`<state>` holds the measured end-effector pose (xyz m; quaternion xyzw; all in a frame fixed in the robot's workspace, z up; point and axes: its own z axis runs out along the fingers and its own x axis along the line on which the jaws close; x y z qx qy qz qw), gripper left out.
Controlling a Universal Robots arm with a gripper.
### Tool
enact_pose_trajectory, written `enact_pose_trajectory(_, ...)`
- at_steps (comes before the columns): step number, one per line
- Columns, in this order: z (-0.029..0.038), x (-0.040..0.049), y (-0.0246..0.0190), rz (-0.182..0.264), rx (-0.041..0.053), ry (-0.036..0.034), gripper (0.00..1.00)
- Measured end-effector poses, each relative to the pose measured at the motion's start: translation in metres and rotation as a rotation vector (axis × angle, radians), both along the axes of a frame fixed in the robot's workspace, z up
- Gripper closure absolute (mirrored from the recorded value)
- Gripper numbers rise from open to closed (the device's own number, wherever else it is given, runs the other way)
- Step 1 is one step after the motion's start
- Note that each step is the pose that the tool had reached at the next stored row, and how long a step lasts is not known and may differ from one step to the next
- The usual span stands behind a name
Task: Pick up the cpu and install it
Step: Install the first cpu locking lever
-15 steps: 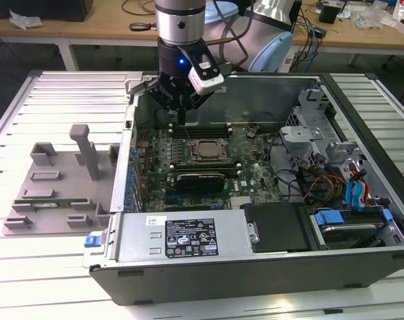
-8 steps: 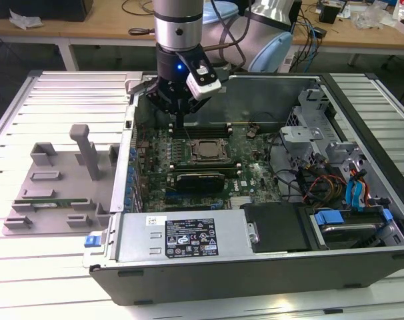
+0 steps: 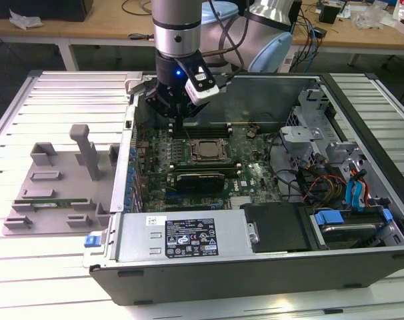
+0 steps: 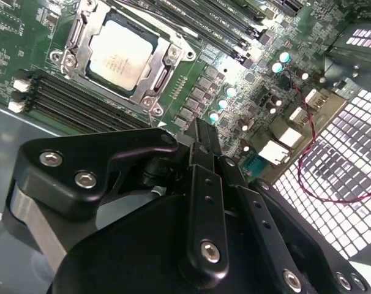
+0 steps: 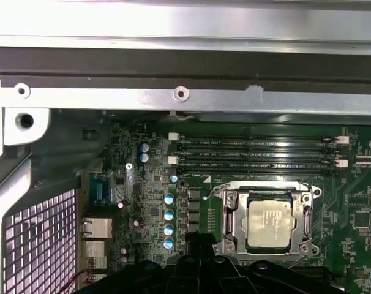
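While the arm hung over the open computer case (image 3: 362, 260), its gripper (image 3: 178, 124) sat low above the green motherboard (image 3: 252, 175), close to the case's back wall. The black fingers (image 4: 201, 144) met in a single narrow tip in the second wrist view, pressed together with nothing between them. They touched no part of the board that could be seen.

The cpu (image 4: 121, 54) lay seated flat in its socket (image 4: 164, 68), its silver-grey top facing up and framed by the metal socket bracket. It lay just ahead of the fingertip and apart from it; in the first wrist view the cpu (image 5: 269, 222) sat just beyond the dark gripper body, slightly to one side. In the exterior view the cpu (image 3: 208, 151) lay on the board just in front of and below the gripper.

Four long black memory slots (image 5: 259, 153) ran beyond the socket, on the side away from the gripper. A row of small blue-topped capacitors (image 5: 169, 220) stood beside the socket, near the fingertip. A red wire (image 4: 308, 147) looped over the perforated metal wall (image 4: 351, 153) of the case, off to the gripper's side.

Outside the case, well away from the gripper, a grey plastic tray (image 3: 59, 187) rested on the slatted white table (image 3: 55, 100)
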<state>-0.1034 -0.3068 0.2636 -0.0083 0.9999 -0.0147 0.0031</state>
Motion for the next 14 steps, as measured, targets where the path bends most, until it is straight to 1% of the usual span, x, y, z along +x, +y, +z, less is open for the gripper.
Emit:
enact_pose_trajectory(4,-0.0070,-0.0015,0.0004,0.000,0.0000,-0.0001,0.89)
enact_pose_trajectory(6,-0.0099,-0.0019,0.0014,0.000,0.0000,-0.0001,0.89)
enact_pose_trajectory(8,-0.0128,-0.0026,0.0040,0.000,0.0005,0.0000,0.89)
enact_pose_trajectory(12,-0.0135,-0.0047,0.0081,0.000,0.0065,-0.0001,0.89)
enact_pose_trajectory(14,-0.0134,-0.0055,0.0148,0.000,0.0121,0.0000,0.89)
